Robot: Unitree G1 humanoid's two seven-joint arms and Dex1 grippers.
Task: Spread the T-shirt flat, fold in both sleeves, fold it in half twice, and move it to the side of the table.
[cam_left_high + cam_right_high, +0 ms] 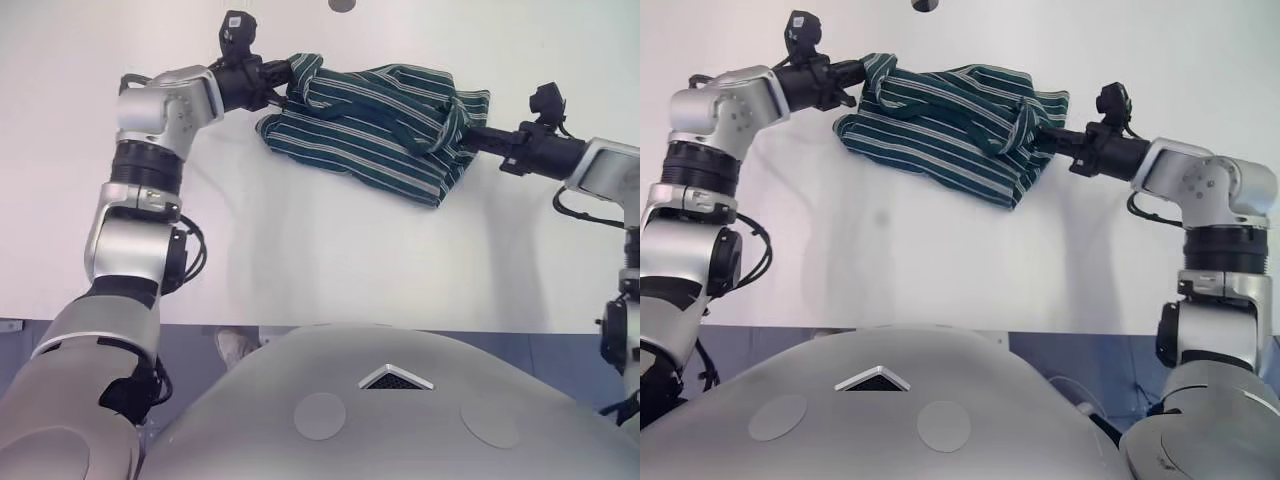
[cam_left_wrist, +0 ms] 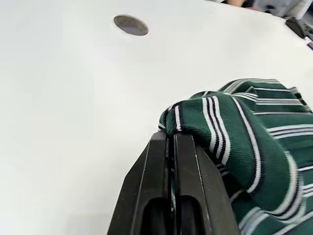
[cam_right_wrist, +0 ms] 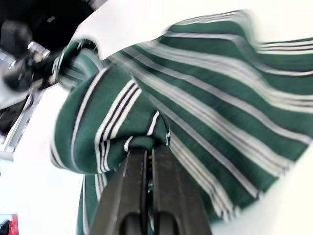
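Spreading step — my left gripper (image 2: 170, 138) and right gripper (image 3: 148, 147) are each pinching the bunched T-shirt (image 1: 380, 125); I'm judging it needs drawing apart, then lowering flat.

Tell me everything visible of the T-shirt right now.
The T-shirt is dark green knit cloth with thin white and navy stripes, bunched and creased, not flat. It spans between the left gripper, shut on one end, and the right gripper, shut on the other; its lower folds seem to touch the white table.
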